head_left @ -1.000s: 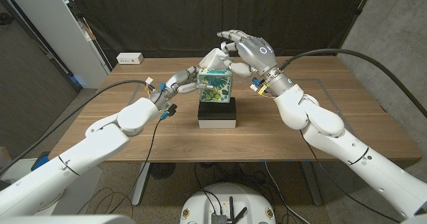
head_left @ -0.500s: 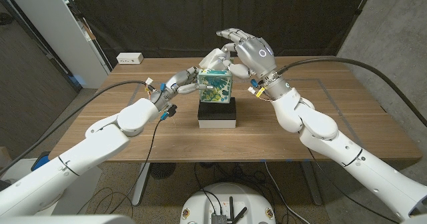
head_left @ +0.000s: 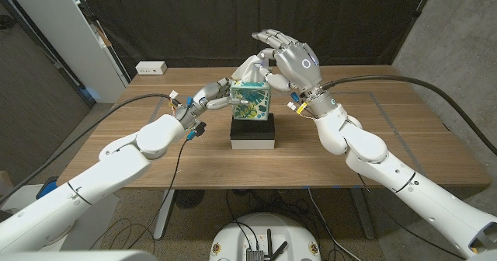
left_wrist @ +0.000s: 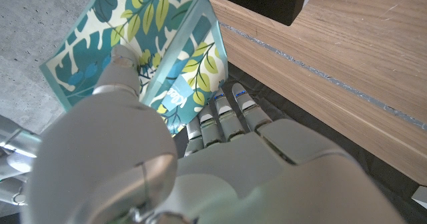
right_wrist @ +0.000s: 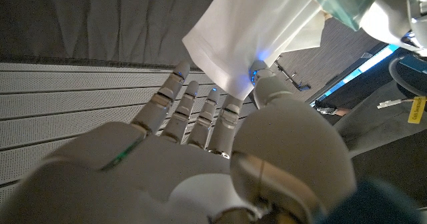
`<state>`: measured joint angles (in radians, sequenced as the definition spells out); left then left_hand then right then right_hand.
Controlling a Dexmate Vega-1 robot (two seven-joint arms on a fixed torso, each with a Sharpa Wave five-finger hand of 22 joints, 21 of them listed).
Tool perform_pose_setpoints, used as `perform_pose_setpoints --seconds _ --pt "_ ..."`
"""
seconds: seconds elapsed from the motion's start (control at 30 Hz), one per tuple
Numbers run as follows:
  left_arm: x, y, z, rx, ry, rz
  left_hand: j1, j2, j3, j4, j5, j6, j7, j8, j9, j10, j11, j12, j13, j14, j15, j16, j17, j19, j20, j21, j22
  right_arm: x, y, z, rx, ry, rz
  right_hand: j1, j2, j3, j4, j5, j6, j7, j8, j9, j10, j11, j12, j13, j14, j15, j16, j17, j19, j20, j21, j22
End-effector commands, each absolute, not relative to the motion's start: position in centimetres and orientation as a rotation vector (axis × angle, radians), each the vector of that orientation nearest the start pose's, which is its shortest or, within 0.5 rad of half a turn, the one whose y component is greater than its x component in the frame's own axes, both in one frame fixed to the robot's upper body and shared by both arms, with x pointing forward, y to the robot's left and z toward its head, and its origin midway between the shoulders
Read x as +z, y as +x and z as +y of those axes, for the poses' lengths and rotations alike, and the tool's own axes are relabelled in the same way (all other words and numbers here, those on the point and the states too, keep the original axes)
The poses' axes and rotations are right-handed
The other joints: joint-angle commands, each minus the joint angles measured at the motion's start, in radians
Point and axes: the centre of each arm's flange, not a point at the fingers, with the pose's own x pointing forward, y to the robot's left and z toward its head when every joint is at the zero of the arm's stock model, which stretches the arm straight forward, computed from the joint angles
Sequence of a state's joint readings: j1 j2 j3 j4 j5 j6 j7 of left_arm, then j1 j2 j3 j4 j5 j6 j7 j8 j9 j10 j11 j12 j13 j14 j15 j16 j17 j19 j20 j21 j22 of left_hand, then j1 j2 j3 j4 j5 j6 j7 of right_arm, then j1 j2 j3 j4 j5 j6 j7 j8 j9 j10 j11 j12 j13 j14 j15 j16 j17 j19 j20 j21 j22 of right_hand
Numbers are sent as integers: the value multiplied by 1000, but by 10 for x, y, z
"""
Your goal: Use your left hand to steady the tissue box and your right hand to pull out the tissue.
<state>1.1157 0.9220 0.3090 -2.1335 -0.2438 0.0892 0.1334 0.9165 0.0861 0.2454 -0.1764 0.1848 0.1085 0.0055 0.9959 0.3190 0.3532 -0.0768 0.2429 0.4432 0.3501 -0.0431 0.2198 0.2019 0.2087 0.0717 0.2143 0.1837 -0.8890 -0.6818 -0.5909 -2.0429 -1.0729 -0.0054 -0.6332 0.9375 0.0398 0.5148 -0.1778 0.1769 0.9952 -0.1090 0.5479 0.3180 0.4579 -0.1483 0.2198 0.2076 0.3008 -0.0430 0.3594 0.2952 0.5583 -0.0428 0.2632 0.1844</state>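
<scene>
A teal leaf-patterned tissue box (head_left: pixel 250 99) stands on a black and white block (head_left: pixel 253 132) at the table's middle. My left hand (head_left: pixel 213 95) grips the box from its left side. In the left wrist view the thumb of that hand (left_wrist: pixel 200 164) lies on one face of the box (left_wrist: pixel 153 57) and the fingers on another. A white tissue (head_left: pixel 250 67) sticks up from the top of the box. My right hand (head_left: pixel 291 59) is above the box and pinches the tissue (right_wrist: pixel 247 31) between thumb and a finger, its (right_wrist: pixel 200 151) other fingers spread.
A white power strip (head_left: pixel 151 68) lies at the table's far left corner. A white cabinet (head_left: pixel 78 36) stands beyond the table's left side. Bare wooden table (head_left: pixel 388 137) stretches to the right and front of the block.
My right forearm and elbow have swung slightly inward. The right hand stays on the tissue at nearly the same height. The left hand and the box have not moved.
</scene>
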Motion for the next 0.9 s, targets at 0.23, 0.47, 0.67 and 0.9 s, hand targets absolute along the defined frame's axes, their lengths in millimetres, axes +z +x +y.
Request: perform_pose_setpoints --seconds 0.23,0.47,0.67,0.9 --pt "24 498 217 -277 671 -684 -1 9 22 13 7 5 -6 290 230 2 0 -2 4 -2 -53 0 2 -2 6 0 5 77 447 -101 -462 -1214 -1699 20 -1 -13 1 -3 11 -4 16 5 6 -8 2 3 -8 -175 11 11 5 -11 6 6" --pt "24 500 217 -275 672 -679 1 8 22 11 7 5 -8 292 228 5 -1 -2 5 -2 -54 0 2 -2 4 0 5 87 451 -101 -489 -1184 -1714 24 -2 -17 1 -2 15 -3 20 4 6 -10 1 4 -12 -174 12 15 4 -13 6 6" --pt "26 502 215 -277 675 -677 1 10 22 12 7 3 -6 292 227 4 -1 -2 5 -3 -53 1 3 -2 5 0 5 92 453 -104 -510 -1168 -1718 28 -3 -22 3 -2 14 -2 22 1 9 -11 1 4 -15 -174 13 19 3 -13 5 6" --pt "28 505 214 -280 677 -676 1 10 23 12 7 2 -5 295 227 4 -2 -3 6 -3 -53 1 3 -2 6 0 5 97 454 -106 -539 -1153 -1732 31 -3 -27 3 -1 15 -3 25 0 8 -12 0 4 -18 -174 14 23 4 -14 6 7"
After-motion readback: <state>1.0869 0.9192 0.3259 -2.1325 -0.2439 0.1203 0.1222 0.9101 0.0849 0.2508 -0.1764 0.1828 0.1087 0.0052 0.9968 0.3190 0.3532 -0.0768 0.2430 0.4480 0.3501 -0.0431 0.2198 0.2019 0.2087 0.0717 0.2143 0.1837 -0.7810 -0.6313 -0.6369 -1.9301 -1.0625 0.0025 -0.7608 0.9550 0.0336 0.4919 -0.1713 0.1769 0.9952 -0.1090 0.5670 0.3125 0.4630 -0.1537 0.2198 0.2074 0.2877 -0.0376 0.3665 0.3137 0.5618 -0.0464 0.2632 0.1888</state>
